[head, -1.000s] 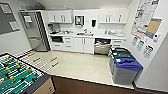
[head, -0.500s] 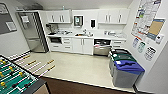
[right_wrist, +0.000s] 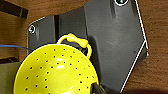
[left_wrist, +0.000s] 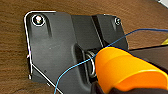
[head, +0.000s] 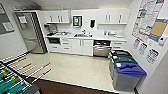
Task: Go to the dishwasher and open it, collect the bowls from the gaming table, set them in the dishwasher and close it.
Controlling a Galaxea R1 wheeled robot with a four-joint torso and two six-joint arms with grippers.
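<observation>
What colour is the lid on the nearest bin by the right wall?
Blue; the nearest bin's lid shows best in the head view.

Head view: high, facing forward and down across kitchenette floor toward counter wall with dishwasher (head: 101,49); foosball table (head: 13,81) near, bins (head: 126,72) close by. Both wrist views: very close, facing down onto brown wood-grain floor (left_wrist: 15,62), their shared ground.

Office break-room kitchen: white cabinets (head: 58,17), sink counter (head: 82,36), fridge (head: 30,31), recycling bins (head: 126,72), foosball table (head: 12,83).
</observation>
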